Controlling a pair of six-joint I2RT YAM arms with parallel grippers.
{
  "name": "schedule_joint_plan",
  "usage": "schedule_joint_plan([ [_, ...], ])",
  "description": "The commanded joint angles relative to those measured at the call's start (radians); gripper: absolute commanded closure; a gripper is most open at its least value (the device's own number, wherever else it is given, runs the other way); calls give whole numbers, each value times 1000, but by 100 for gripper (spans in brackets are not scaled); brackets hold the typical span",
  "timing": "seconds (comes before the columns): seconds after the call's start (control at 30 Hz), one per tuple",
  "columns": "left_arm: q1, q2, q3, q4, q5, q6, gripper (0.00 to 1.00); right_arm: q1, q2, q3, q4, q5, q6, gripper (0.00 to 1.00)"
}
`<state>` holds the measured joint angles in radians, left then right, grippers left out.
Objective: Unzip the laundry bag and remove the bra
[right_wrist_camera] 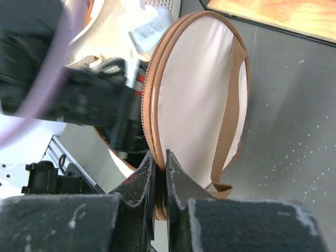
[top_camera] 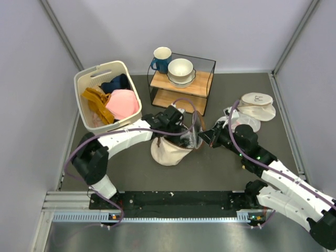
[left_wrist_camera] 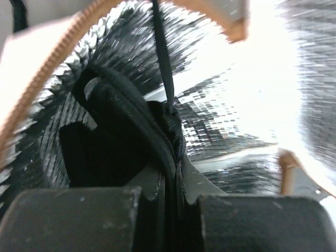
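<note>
The left tool [left_wrist_camera: 173, 181] sits inside the mouth of the laundry bag [top_camera: 169, 151]. Its jaws are nearly closed on a fold of the black bra [left_wrist_camera: 126, 121], whose thin strap runs up and away ahead of the fingertips. The right tool [right_wrist_camera: 160, 165] is pinched tight on the zip edge of the bag's round lid [right_wrist_camera: 194, 89], holding it clear of the opening.

The step in hand appears to be drawing the bra out. To do it well, the left tool should pull straight back through the mouth. It should go slowly, so the strap does not snag on the zip teeth [left_wrist_camera: 47, 73] just to its left. The right tool should hold firm so the bag does not follow.

The bag stands upright on the table [top_camera: 199, 173] between the two tools. It is cream cloth with a brown strap [right_wrist_camera: 228, 121], and crinkled silver lining [left_wrist_camera: 220, 126] surrounds the left tool.
</note>
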<state>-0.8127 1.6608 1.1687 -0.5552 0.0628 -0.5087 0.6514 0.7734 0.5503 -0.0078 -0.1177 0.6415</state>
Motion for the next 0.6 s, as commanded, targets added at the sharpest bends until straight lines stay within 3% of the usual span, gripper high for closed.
schedule_joint_plan([
  [0.0,1,-145,188,-132,40,101,100,-12,-2,46,32,33,-34,100],
  [0.3,33,-233,279,-140,153,118,100,-12,30,69,25,53,-40,100],
  [0.57,116,-279,283,4,294,14,100,-10,32,66,22,62,-42,100],
])
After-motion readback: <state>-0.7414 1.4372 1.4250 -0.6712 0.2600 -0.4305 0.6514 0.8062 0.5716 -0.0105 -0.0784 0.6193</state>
